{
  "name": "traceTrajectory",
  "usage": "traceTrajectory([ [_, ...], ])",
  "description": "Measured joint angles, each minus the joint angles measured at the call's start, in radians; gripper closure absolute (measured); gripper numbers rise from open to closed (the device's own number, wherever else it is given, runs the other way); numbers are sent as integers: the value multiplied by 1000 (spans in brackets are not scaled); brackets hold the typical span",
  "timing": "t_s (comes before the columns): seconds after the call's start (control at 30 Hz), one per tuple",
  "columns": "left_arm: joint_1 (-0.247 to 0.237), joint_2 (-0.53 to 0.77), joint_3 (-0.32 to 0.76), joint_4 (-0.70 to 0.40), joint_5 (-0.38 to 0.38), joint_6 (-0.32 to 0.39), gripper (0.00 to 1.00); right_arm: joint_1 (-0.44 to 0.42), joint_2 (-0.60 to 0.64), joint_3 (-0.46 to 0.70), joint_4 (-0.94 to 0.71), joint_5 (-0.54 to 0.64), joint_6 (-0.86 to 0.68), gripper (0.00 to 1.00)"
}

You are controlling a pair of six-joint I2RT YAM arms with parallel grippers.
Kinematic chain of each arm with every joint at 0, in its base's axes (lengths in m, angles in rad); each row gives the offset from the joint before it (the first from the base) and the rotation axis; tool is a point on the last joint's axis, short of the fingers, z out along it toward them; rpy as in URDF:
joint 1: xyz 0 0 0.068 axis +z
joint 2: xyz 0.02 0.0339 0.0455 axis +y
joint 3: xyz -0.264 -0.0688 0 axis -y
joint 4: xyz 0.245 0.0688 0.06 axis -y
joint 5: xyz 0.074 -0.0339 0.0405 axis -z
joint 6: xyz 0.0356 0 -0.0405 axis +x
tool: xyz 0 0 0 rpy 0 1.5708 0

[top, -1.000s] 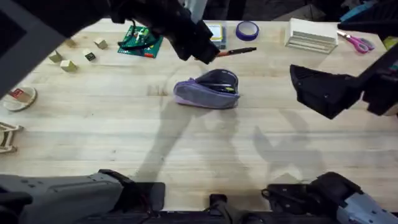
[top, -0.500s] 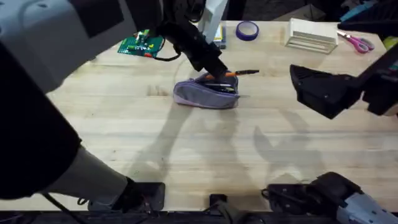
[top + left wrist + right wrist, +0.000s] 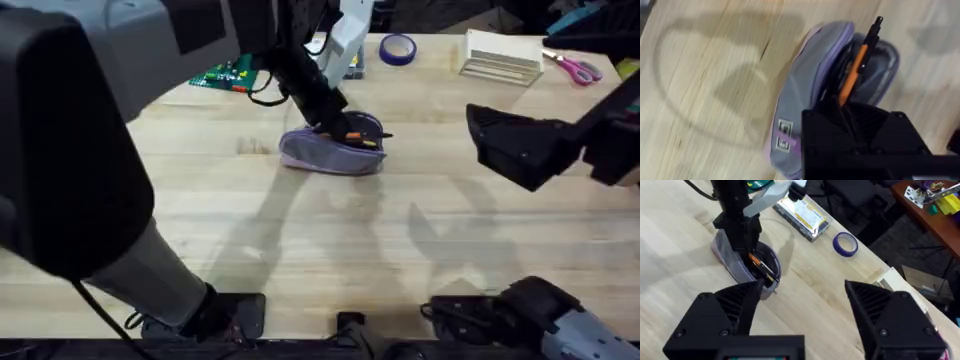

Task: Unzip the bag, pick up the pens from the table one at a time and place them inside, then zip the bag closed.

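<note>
Both arms are matte black with pale grey shells on their links — the left gripper (image 3: 335, 122) slim and boxy, the right gripper (image 3: 802, 302) broad, with angular ribbed black fingers (image 3: 880, 311) — and thin black cables.

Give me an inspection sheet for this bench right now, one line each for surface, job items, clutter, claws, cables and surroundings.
Surface: pale wood table.
Job's things: purple bag unzipped; orange pen partly inside, black pen beside it.
Clutter: purple tape roll, clear box, pink scissors, green board, white stack.
Claws: left claw at the bag's opening, on the orange pen; right claw open, hovering apart.
Cables: black cable along the left arm.
Surroundings: dark floor, brown desk.
</note>
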Motion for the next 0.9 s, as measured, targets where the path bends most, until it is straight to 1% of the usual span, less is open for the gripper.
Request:
traceTrajectory([
  [0.13, 0, 0, 0, -33, -77, 3, 958, 0, 0, 0, 0, 0, 0, 3],
  [0.27, -9, 0, 0, -62, -130, 4, 958, 0, 0, 0, 0, 0, 0, 3],
  [0.3, -15, -1, 0, -69, -155, 7, 804, 0, 0, 0, 0, 0, 0, 3],
  [0.33, -15, 0, 0, -69, -161, 11, 678, 0, 0, 0, 0, 0, 0, 3],
  [0.43, -16, 0, 0, -70, -164, 11, 206, 0, 0, 0, 0, 0, 0, 3],
  [0.47, -17, -1, 0, -71, -162, 9, 73, 0, 0, 0, 0, 0, 0, 3],
  [0.5, -18, -1, 0, -73, -160, 8, 22, 0, 0, 0, 0, 0, 0, 3],
  [0.63, -19, -1, 0, -74, -159, 8, 7, 0, 0, 0, 0, 0, 0, 3],
  [0.77, -19, -1, 25, -117, -159, 10, 7, 0, 0, 0, 0, 0, 0, 3],
  [0.9, -17, -21, 46, -146, -183, 11, 7, 0, 0, 0, 0, 0, 0, 3],
])
